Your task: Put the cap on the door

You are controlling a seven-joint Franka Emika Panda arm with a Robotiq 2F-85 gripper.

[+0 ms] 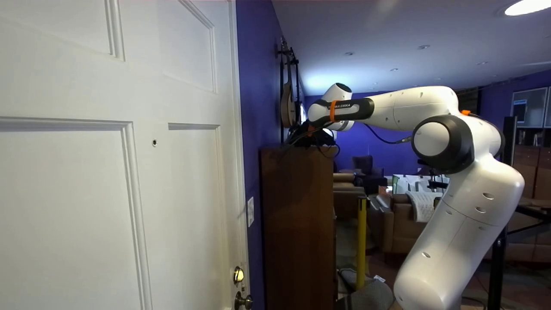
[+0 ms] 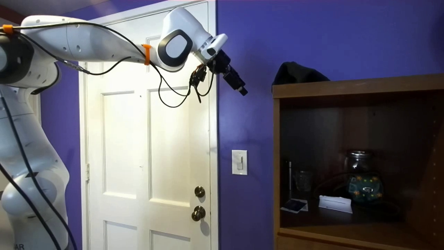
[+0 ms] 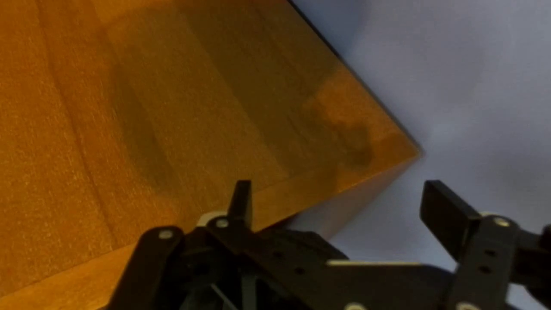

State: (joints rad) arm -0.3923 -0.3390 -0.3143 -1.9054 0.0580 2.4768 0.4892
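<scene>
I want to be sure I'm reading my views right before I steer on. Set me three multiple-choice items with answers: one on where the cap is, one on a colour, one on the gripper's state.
1. Where does the cap lie?
A. On the door
B. On top of the cabinet
C. Inside the cabinet

2. What colour is the wall beside the door?
A. Green
B. Red
C. Purple

3. How does the gripper stand?
A. Open
B. Shut on the cap
C. Shut on nothing

1: B, as an exterior view shows it above the cabinet's front edge.
2: C, as both exterior views show the wall purple.
3: A, as its fingers stand wide apart in the wrist view.
</scene>
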